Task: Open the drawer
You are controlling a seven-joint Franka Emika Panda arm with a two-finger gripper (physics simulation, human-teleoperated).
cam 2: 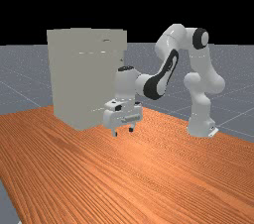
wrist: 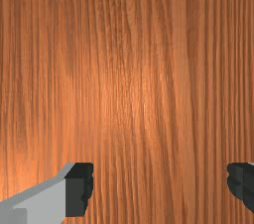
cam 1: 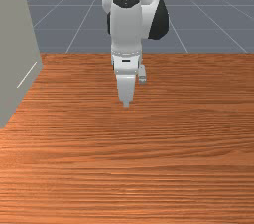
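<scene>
Our gripper (cam 2: 123, 132) hangs spread and empty, the cabinet (cam 1: 15, 39) at its ten o'clock in front view; reaching, gripping and pulling all await us.

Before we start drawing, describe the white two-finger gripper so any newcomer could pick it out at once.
In the far view, find the orange wooden table. A jointed white arm reaches over it, and right of the tall grey cabinet its end bears the gripper. Only that has two spread, dark-tipped fingers.
</scene>
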